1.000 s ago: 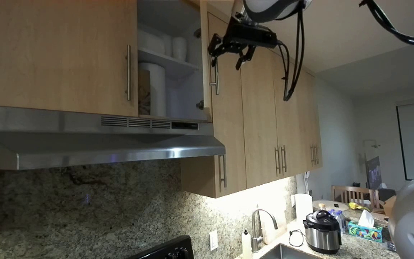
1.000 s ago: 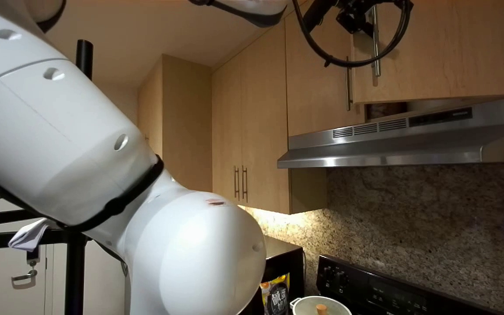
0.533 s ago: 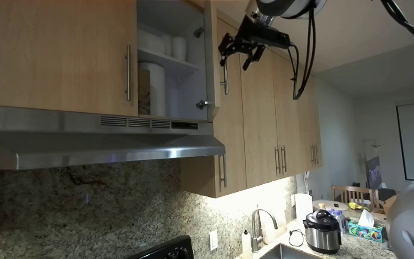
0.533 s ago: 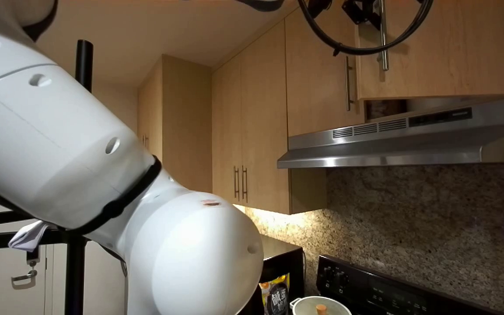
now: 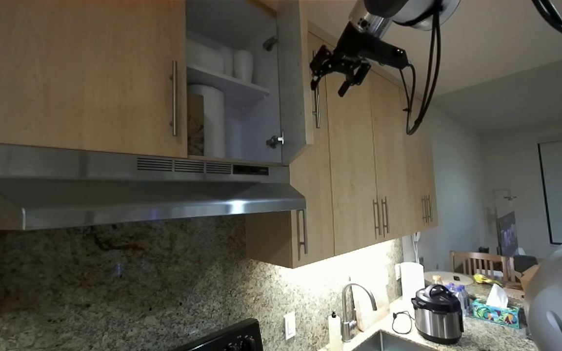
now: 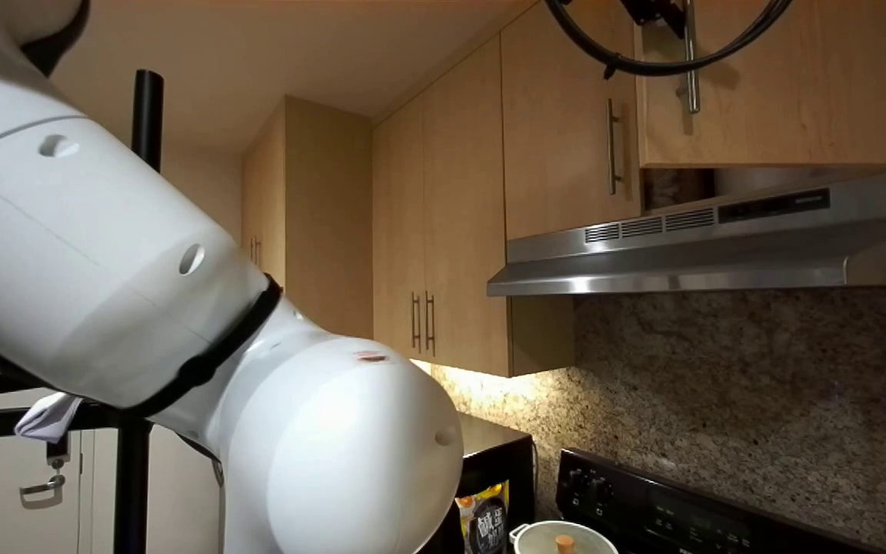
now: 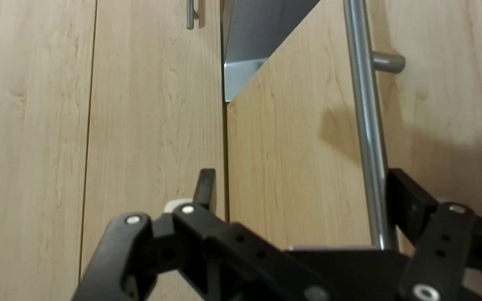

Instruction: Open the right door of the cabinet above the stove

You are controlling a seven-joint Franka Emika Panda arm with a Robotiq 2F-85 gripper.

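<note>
The right door (image 5: 294, 83) of the cabinet (image 5: 261, 119) stands swung open, its pale inner face showing in an exterior view. Its tan front (image 6: 812, 92) and metal bar handle (image 6: 692, 85) show in an exterior view. In the wrist view my gripper (image 7: 301, 177) is open, its fingers wide apart. The bar handle (image 7: 368, 125) passes between them, against the inner side of the right-hand finger. The gripper (image 5: 328, 89) is in front of the door's outer side in an exterior view. The black stove (image 5: 230, 339) shows only its top corner there; its back panel (image 6: 689, 512) shows more in an exterior view.
The twin door (image 5: 81, 73) is shut. The steel range hood (image 5: 139, 195) lies below the cabinet. Taller tan doors (image 5: 351, 161) stand beside the opened door. White dishes and a paper roll (image 5: 213, 122) are inside. A lidded pot (image 6: 562, 538) stands below.
The right door has swung wider open. My gripper has moved along with its handle, to the right in both exterior views, with its fingers still apart.
</note>
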